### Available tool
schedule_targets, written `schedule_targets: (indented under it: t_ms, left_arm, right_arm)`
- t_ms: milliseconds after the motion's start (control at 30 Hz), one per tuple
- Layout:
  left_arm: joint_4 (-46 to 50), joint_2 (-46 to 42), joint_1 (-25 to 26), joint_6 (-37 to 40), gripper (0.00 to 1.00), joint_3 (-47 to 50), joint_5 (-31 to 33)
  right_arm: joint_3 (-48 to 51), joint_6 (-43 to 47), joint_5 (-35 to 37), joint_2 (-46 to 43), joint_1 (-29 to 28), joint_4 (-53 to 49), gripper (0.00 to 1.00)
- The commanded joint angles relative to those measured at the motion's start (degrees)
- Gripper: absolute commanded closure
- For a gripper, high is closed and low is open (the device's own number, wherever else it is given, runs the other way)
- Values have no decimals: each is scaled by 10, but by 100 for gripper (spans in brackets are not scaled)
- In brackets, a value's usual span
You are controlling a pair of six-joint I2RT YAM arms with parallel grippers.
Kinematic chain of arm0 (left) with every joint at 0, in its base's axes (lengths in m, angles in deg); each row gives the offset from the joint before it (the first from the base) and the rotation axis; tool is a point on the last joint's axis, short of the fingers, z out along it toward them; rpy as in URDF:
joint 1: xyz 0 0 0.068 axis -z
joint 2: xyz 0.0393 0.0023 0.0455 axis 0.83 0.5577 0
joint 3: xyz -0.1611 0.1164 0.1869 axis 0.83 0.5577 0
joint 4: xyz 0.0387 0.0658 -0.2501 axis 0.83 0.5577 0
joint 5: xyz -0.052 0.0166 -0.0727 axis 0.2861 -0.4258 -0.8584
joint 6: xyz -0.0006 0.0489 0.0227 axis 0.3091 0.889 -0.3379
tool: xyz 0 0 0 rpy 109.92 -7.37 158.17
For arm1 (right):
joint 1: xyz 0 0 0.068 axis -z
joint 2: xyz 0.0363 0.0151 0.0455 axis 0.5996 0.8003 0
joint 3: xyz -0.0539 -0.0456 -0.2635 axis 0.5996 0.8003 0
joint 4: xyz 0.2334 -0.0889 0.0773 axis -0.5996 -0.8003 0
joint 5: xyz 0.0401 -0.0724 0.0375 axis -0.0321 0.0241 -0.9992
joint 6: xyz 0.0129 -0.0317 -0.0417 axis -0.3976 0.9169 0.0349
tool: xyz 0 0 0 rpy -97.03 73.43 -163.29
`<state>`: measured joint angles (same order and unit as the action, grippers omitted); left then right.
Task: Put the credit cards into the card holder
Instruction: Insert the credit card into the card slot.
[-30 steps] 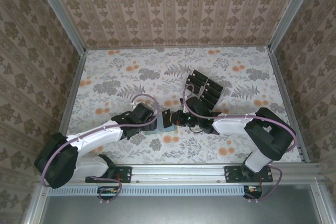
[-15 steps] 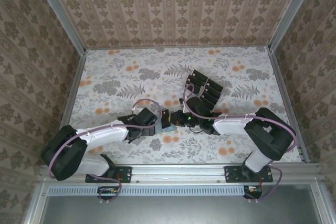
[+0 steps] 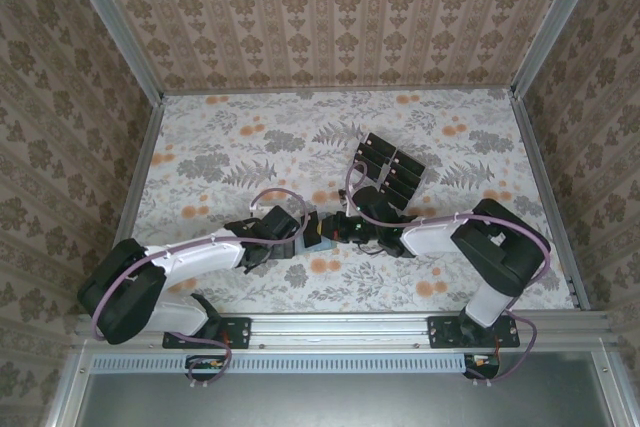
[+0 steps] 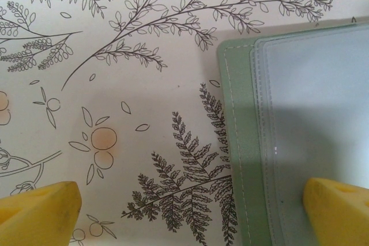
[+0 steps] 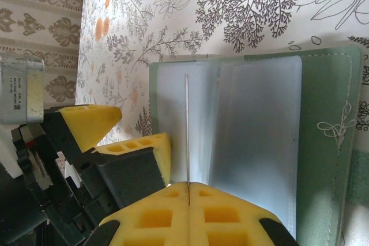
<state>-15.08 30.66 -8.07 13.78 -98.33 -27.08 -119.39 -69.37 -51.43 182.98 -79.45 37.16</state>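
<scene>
A flat tabletop [image 3: 220, 147] covered in white sheet printed with grey ferns and orange blossoms is enclosed on three sides by beige damask-patterned wallpaper walls [image 3: 330, 17]. Silver aluminium posts [image 3: 110, 22] mark the corners, and a silver aluminium rail [image 3: 340, 327] runs along the near edge.

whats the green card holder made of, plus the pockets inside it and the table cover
Card holder: likely soft faux leather or vinyl, matte sage green, with a stitched seam along its edge.
Pockets: seemingly thin frosted plastic film, pale and faintly glossy, sewn on.
Table cover: smooth printed floral sheet; paper or vinyl, cannot tell.
</scene>
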Motion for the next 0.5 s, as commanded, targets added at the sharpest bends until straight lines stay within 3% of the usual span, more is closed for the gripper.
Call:
schedule_targets:
  t_ms: [0, 467]
  left_arm:
    - [35, -5, 4, -10, 0, 11, 21]
    - [37, -17, 15, -28, 0, 20, 21]
  right_arm:
    - [5, -6, -16, 13, 4, 30, 100]
    - [17, -21, -13, 50, 6, 74, 100]
